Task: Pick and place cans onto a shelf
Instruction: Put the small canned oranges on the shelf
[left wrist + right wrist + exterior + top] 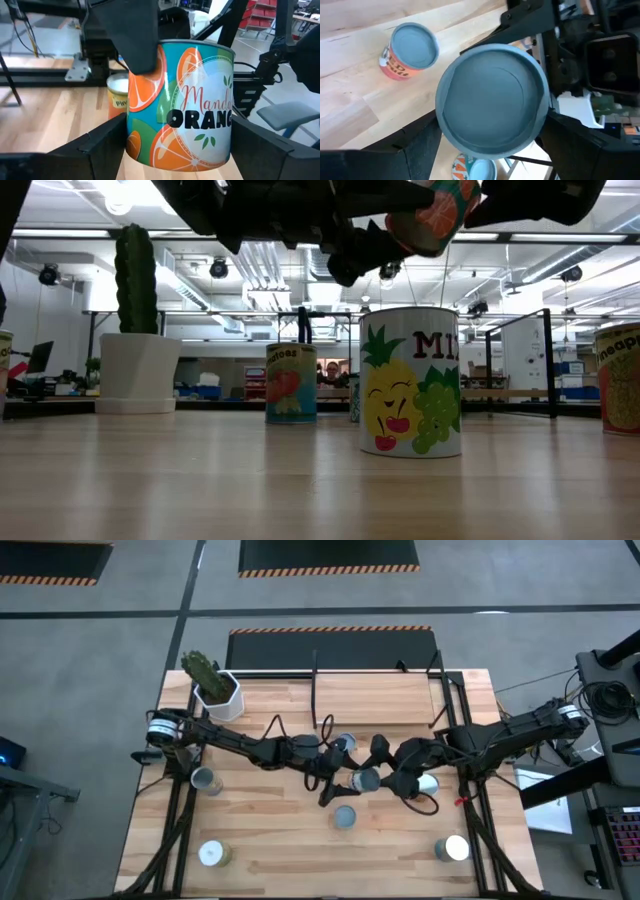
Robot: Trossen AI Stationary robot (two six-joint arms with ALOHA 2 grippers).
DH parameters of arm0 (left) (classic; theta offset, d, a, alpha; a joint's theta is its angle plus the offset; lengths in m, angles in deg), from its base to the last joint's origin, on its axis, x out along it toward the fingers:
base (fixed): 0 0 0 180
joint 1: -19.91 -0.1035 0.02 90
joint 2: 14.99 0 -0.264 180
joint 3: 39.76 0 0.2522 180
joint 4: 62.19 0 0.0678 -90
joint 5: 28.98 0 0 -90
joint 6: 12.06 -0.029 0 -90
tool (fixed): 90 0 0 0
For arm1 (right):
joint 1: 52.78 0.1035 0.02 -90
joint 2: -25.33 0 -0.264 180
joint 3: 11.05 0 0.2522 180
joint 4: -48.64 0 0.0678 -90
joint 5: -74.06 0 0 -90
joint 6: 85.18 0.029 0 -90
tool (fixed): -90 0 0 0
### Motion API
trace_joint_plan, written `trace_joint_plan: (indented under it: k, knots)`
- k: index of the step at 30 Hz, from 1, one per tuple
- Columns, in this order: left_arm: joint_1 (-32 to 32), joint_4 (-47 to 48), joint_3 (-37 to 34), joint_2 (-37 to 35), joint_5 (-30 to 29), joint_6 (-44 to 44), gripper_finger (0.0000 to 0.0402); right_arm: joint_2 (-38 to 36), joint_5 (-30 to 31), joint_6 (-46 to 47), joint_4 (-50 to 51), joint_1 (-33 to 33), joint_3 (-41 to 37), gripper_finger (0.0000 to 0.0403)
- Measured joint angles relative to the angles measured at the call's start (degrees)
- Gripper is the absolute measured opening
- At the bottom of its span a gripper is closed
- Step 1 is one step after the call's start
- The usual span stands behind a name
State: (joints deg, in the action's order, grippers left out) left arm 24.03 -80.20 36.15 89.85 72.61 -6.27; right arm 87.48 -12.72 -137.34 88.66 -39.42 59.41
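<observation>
Shelf [375,690] holds no cans; both grippers [362,780] pinch one orange can [180,105] mid-air; several remain.

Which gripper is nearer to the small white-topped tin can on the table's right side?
Right. The right gripper hangs mid-table, left of the white-topped can; the left gripper sits farther left.

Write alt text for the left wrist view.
A teal mandarin orange can fills the picture, gripped between the two dark fingers of the left gripper. A dark robot part covers its upper edge. Behind it, a yellow-labelled can stands on the wooden table.
</observation>
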Motion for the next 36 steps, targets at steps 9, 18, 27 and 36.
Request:
trace_joint_plan:
  k: [9,18,27,36]
  knots:
    - [1.8,1.0,0.0,-2.5,-6.1,-7.5,0.0289,-4.2,0.0,2.5,-0.4,0.0,0.0,0.0300]
    - [3.3,1.9,-0.1,-6.6,-7.7,-14.8,0.0288,-8.5,8.3,10.4,-3.4,-0.1,0.0,0.0295]
    - [7.3,9.8,-0.1,-13.7,-38.1,-25.9,0.0288,-13.6,16.6,29.7,-4.2,0.0,-0.3,0.0278]
    - [9.8,10.4,-0.1,-14.9,-47.1,-27.8,0.0288,-11.4,11.9,36.3,-14.9,-0.1,-5.4,0.0251]
